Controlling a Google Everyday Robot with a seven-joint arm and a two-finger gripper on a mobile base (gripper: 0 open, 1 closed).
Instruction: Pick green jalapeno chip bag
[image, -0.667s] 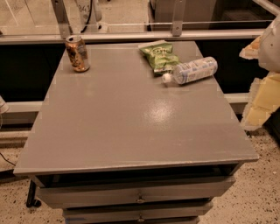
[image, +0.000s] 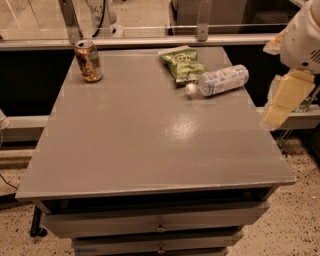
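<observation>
The green jalapeno chip bag (image: 182, 63) is a small crinkled light-green bag lying flat near the far right of the grey table top (image: 150, 130). A clear plastic bottle (image: 218, 80) with a white cap lies on its side, touching the bag's near right edge. My gripper (image: 281, 102), white with pale yellow parts, hangs at the right edge of the view, just off the table's right side. It is to the right of the bottle and bag, nearer to me, and holds nothing.
A brown and gold drink can (image: 88, 61) stands upright at the far left corner. A metal rail and glass panel (image: 150, 35) run behind the table. Drawers (image: 160, 225) sit under the front edge. The floor (image: 295, 220) is speckled.
My gripper has shifted a little left and away from me, closer to the table's right edge. The bag, bottle and can have not moved.
</observation>
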